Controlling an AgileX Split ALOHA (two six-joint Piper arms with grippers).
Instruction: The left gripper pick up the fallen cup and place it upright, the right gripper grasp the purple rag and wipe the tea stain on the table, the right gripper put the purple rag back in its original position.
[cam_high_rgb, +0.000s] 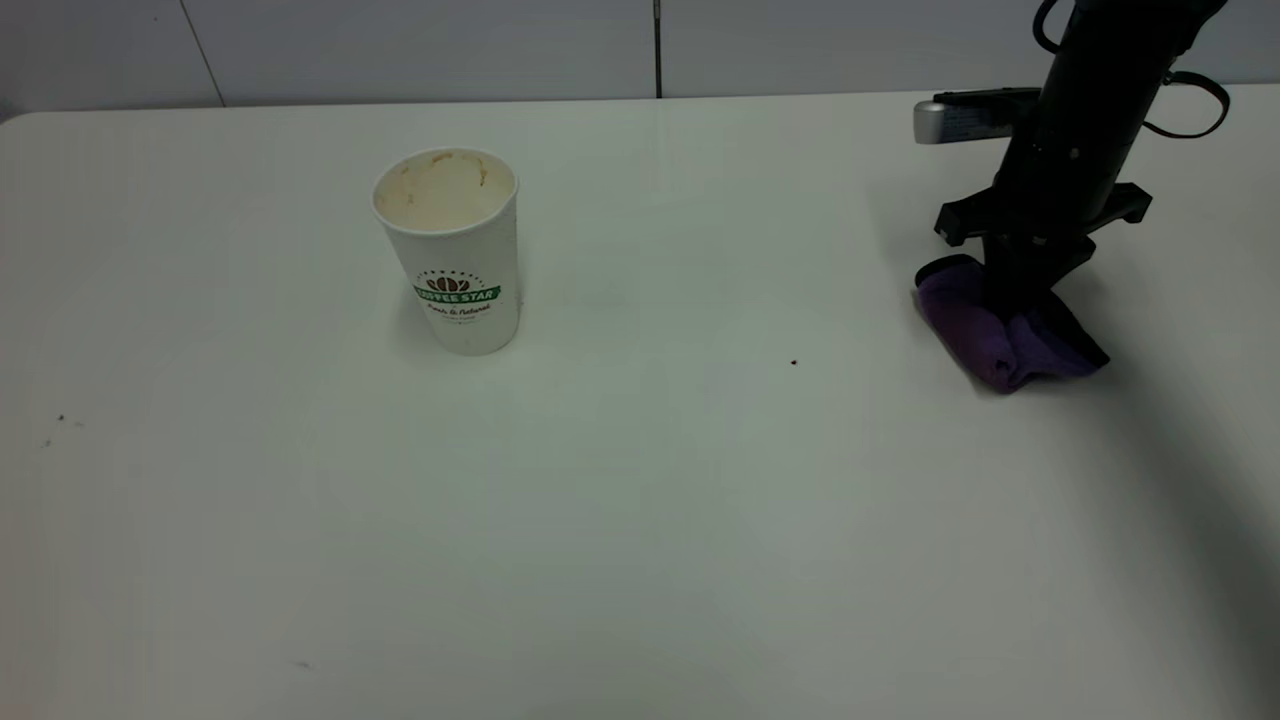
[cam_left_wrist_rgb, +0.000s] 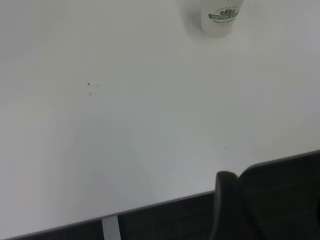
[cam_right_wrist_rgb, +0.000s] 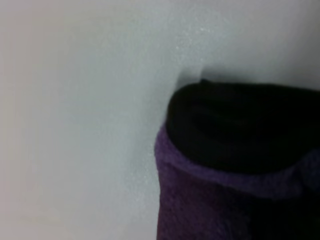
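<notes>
The white paper cup (cam_high_rgb: 452, 260) with the green band logo stands upright on the white table (cam_high_rgb: 640, 520), left of the middle, its tan-stained inside showing. In the left wrist view the cup (cam_left_wrist_rgb: 222, 17) is far off across the table. My right gripper (cam_high_rgb: 1010, 300) points down at the table's right side, shut on the bunched purple rag (cam_high_rgb: 985, 340), which rests on the surface. Up close, the purple rag (cam_right_wrist_rgb: 200, 200) fills the lower right of the right wrist view, with its black edging. The tea stain is out of view. My left gripper (cam_left_wrist_rgb: 235, 200) is parked off the table's near edge.
A tiny black speck (cam_high_rgb: 794, 362) lies between the cup and the rag. A few faint specks (cam_high_rgb: 60, 420) sit near the left edge. A grey wall runs behind the table's far edge.
</notes>
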